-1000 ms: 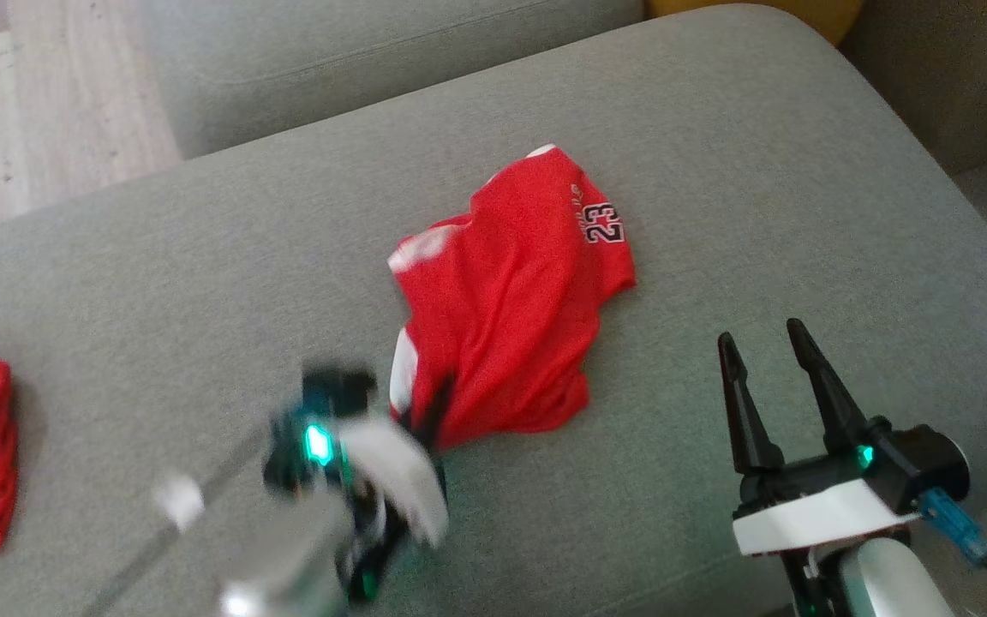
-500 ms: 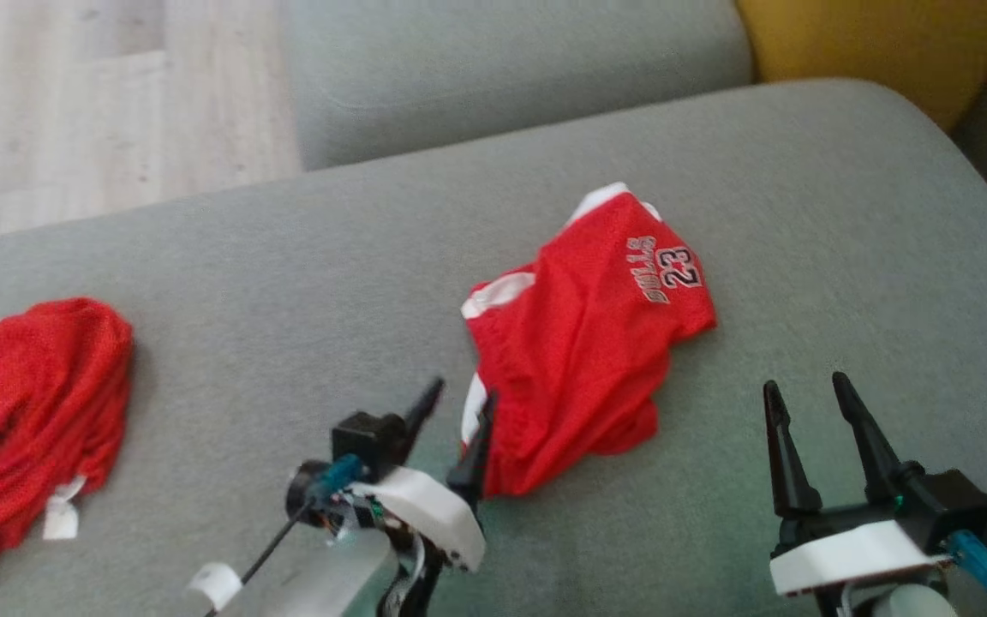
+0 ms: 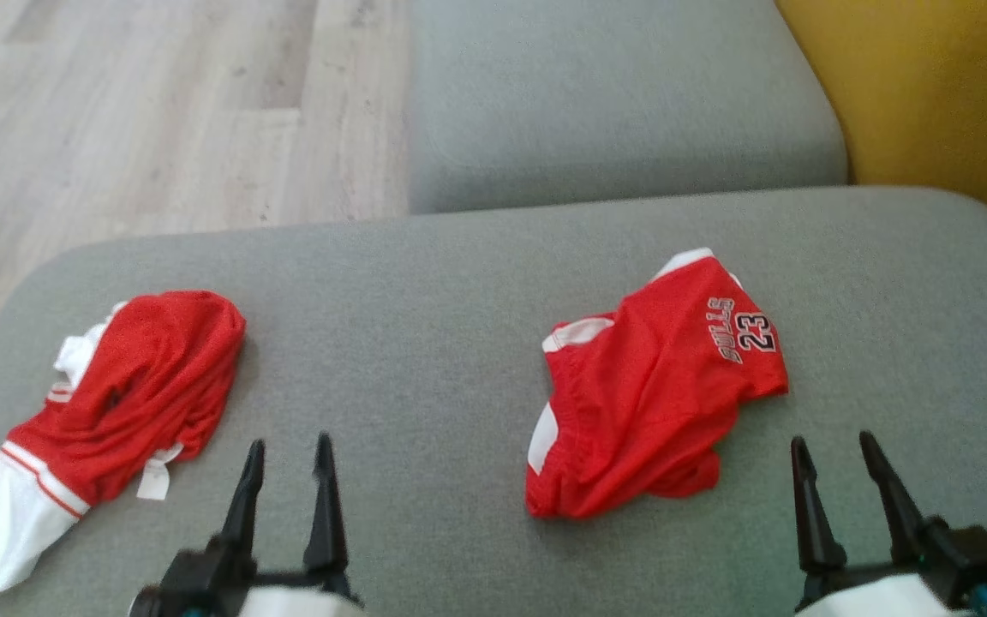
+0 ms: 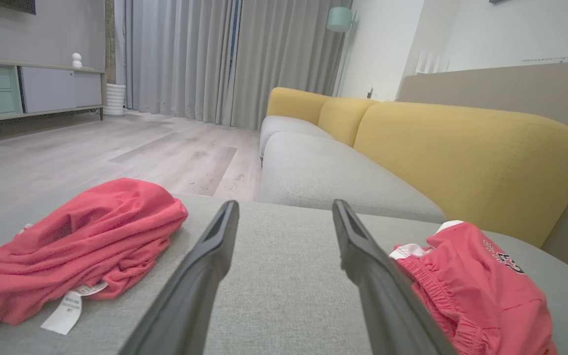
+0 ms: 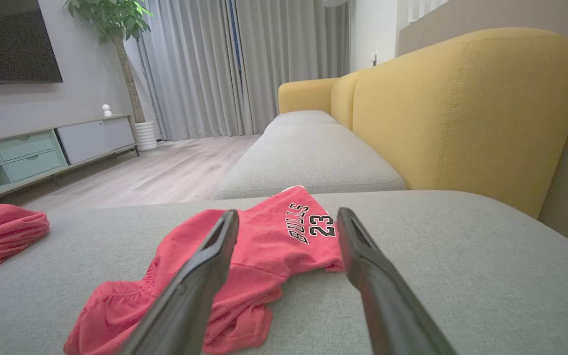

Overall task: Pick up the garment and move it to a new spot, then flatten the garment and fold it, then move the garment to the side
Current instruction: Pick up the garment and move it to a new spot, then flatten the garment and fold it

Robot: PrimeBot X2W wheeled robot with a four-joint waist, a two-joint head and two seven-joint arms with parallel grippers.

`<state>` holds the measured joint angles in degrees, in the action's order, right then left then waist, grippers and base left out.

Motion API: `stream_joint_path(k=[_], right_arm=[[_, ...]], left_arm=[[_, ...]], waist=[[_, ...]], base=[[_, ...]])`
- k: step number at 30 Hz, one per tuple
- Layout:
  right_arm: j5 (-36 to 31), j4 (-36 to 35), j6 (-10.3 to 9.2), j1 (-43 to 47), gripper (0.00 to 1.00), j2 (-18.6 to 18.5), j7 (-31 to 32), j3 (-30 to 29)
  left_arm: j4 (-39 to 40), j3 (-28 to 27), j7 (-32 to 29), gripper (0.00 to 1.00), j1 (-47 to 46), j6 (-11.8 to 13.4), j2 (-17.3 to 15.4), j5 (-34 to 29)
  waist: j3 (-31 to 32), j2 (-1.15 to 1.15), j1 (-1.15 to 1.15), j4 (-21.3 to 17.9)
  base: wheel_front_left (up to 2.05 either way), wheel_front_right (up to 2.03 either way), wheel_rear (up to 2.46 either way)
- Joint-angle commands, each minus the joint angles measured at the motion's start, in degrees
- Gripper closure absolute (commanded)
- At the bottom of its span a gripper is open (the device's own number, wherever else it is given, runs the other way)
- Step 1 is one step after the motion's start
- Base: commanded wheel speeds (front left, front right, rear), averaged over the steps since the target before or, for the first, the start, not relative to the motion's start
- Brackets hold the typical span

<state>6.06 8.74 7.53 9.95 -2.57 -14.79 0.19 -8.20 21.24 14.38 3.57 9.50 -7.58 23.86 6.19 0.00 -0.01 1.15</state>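
Observation:
Red shorts (image 3: 652, 394) printed "BULLS 23" lie crumpled on the grey sofa seat (image 3: 425, 326), right of centre; they also appear as the shorts (image 5: 259, 251) and the shorts (image 4: 471, 291). A second red and white garment (image 3: 116, 394) lies bunched at the seat's left end, seen too as the garment (image 4: 82, 241). My left gripper (image 3: 286, 454) is open and holds nothing, between the two garments near the front edge. My right gripper (image 3: 836, 450) is open and holds nothing, just right of the shorts' near edge.
A second grey seat cushion (image 3: 613, 94) lies beyond the one I face. The yellow sofa back (image 3: 930, 94) rises at the right. Wood floor (image 3: 142, 111) lies past the seat's left and far edges. A low TV cabinet (image 5: 42, 148) stands across the room.
The head camera has swung left and tilted, bringing the left garment into view. My left gripper let go of the shorts' near corner and drew back to the left, now open.

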Motion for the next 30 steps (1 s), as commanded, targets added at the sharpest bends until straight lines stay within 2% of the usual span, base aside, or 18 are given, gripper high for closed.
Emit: stream_joint_path(k=[1, 2, 7, 13, 20, 30], right_arm=[[0.50, -1.76, -0.04, -0.63, 0.00, -0.31, -0.21, 1.45], [0.50, -1.76, -0.04, -0.63, 0.00, -0.31, -0.21, 1.45], [1.08, -1.80, -0.04, 1.18, 0.00, -0.31, -0.21, 2.05], [1.12, -1.61, -0.04, 1.95, 0.00, -0.31, -0.21, 2.73], [1.21, -1.55, -0.04, 2.44, 0.00, -0.31, -0.21, 3.13], [1.54, -1.52, -0.04, 2.82, 0.00, -0.31, -0.21, 3.66]], left_arm=[[3.28, -3.77, 0.61, 0.00, 0.07, -1.42, 0.75, -1.98], [3.28, -3.77, 0.61, 0.00, 0.07, -1.42, 0.75, -1.98], [4.99, -7.20, 0.62, 0.00, 6.35, -4.85, 2.25, -5.55], [4.31, -9.22, 0.62, 0.00, 7.61, -7.65, 3.64, -8.02], [3.28, -10.78, 0.62, 0.00, 7.48, -9.33, 4.36, -9.71], [2.52, -11.52, 0.62, 0.00, 7.43, -10.21, 4.65, -10.85]], waist=[[1.50, 0.00, 0.01, 1.07], [1.50, 0.00, 0.01, 1.07], [2.33, 0.00, 0.01, 1.51], [2.94, 0.00, 0.01, 2.01], [3.51, 0.00, 0.01, 2.20], [3.55, 0.00, 0.01, 2.30]], base=[[0.00, 0.00, 0.00], [0.00, 0.00, 0.00], [0.00, 0.00, 0.00], [0.00, 0.00, 0.00], [0.00, 0.00, 0.00], [0.00, 0.00, 0.00]])
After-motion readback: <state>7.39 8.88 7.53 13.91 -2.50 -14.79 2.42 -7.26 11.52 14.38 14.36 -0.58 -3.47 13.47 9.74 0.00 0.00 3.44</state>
